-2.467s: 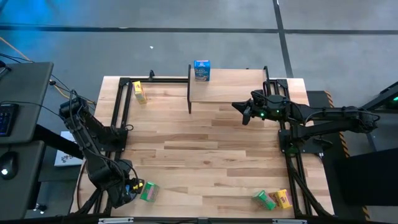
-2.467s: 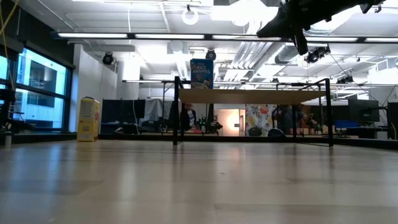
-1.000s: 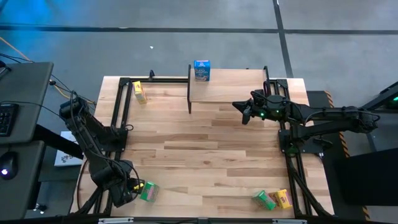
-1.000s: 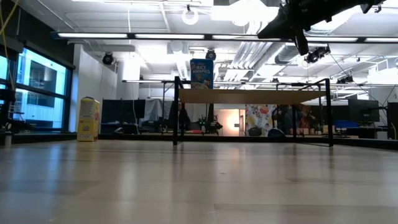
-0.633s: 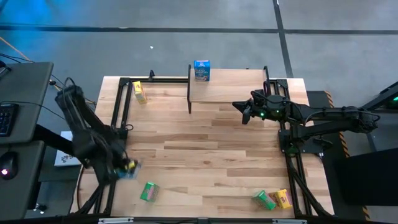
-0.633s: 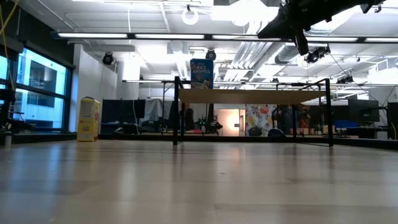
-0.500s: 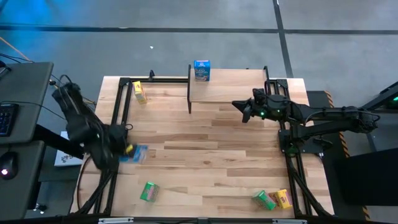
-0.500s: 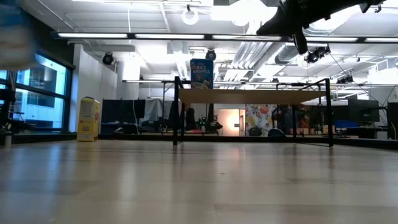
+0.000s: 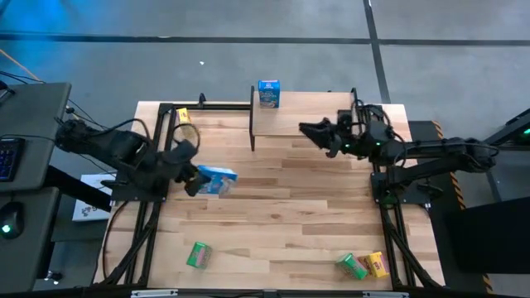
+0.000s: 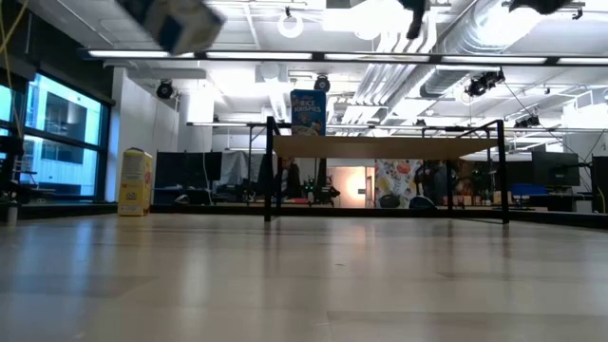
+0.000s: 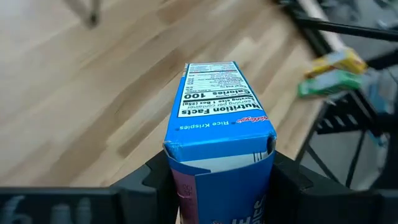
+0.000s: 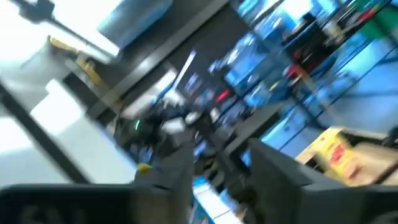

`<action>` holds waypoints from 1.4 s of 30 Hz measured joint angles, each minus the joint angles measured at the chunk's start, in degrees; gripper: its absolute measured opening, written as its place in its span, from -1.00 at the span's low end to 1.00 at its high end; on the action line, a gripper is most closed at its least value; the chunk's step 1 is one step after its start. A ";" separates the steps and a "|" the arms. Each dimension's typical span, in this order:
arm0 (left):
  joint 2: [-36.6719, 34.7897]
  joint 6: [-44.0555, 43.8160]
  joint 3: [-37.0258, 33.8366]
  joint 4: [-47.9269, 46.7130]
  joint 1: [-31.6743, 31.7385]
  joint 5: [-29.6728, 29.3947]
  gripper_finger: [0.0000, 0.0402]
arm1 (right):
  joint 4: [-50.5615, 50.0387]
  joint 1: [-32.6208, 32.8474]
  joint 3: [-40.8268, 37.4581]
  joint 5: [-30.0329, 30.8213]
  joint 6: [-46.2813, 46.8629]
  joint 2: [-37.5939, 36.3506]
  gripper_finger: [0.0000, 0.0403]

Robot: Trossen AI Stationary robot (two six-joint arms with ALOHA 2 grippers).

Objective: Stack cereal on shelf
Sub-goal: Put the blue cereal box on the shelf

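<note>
My left gripper [image 9: 195, 176] is shut on a blue cereal box [image 9: 218, 179], high over the table's left half; the low view shows the box [image 10: 177, 21] near the ceiling line. A second blue box [image 9: 268, 93] stands upright on the far left corner of the shelf [image 9: 308, 116], a light board on black legs [image 10: 385, 147]. My right gripper [image 9: 308, 130] hovers open at the shelf's near edge, tipped upward, with nothing between its fingers [image 12: 166, 169]. A yellow box [image 9: 185, 122] stands at the far left. My left gripper pinches the blue box between its two fingers [image 11: 155, 180], on two opposite faces at the end nearest the wrist [image 11: 186, 163]. The fingers come from the table's left, slanting down. The box sticks out ahead of them lengthwise, nutrition panel [image 11: 214, 90] up, lifted clear of the table.
A green box [image 9: 198, 254] lies near the front left. A green box [image 9: 351, 265] and a yellow box [image 9: 377, 264] lie together at the front right. Black frame rails run along both table sides [image 9: 161, 141]. Bare planks fill the table's middle.
My left gripper has risen from the near left corner with the blue box and swung toward the far edge and the table's middle, rolling as it went; the box is now lifted clear. My right gripper has tipped upward and shifted a little toward the shelf.
</note>
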 joint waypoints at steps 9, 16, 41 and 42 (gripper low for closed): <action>8.66 16.57 6.01 1.76 4.97 1.52 -0.22 | -25.89 3.83 21.97 -15.93 -9.37 12.98 0.59; 12.95 22.28 8.07 4.34 5.14 1.66 -0.22 | -52.18 5.71 38.14 -15.64 -20.83 21.68 0.67; 15.71 39.98 8.09 19.44 5.05 1.44 -0.22 | -57.37 7.75 44.28 -15.06 -28.75 33.57 0.67; 15.71 40.51 8.09 19.61 5.05 1.44 -0.22 | -57.31 7.75 44.28 -15.33 -28.82 33.57 0.67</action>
